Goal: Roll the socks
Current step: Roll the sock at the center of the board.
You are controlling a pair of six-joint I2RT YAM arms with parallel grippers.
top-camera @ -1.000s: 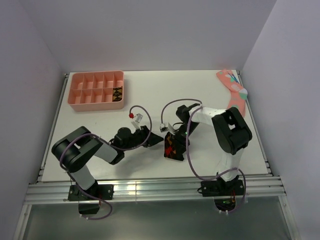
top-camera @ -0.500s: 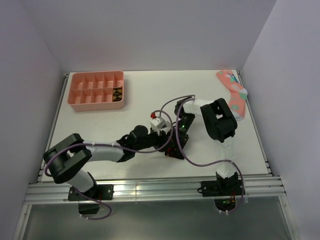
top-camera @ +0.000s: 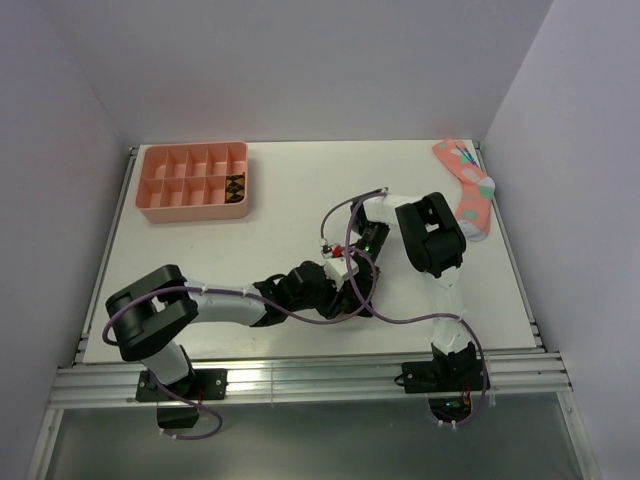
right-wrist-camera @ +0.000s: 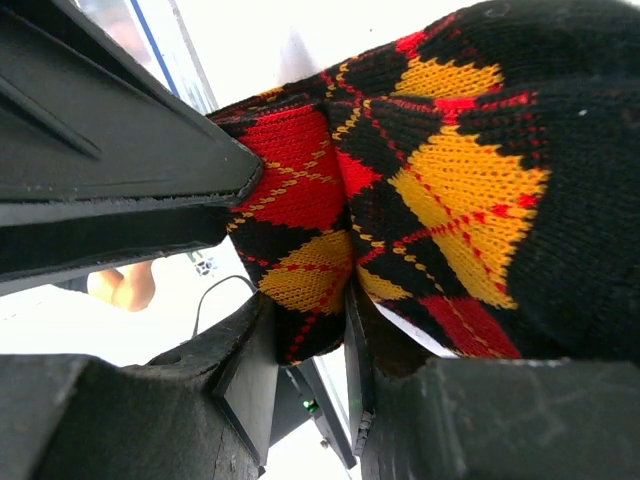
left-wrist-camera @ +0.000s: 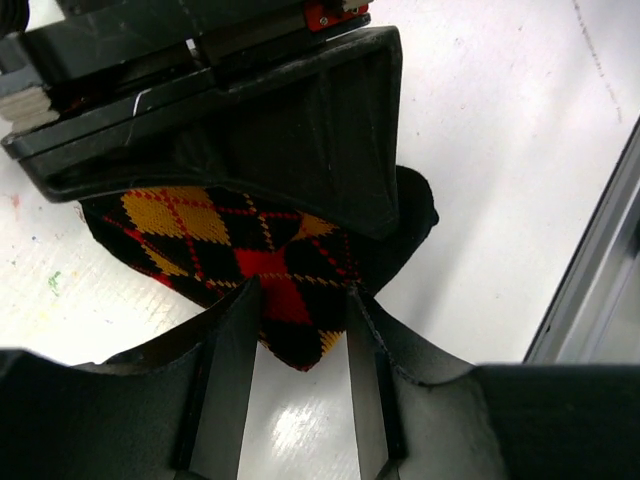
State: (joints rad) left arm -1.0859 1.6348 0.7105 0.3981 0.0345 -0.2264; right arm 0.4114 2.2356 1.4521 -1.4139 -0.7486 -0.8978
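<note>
Right claw (right-wrist-camera: 305,310) has a fold of the bunched argyle socks (left-wrist-camera: 200,230) pinched tight, and the left claw (left-wrist-camera: 300,295) sits spread around the socks' pointy corner, right up against it.

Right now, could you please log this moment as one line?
argyle sock: bunched between grippers | right gripper: pinching it | left gripper: straddling its tip, grip unclear

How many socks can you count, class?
3: a pink sock far right; an argyle sock in the tray; a red argyle sock between left gripper and right gripper. Others may be hidden.
</note>
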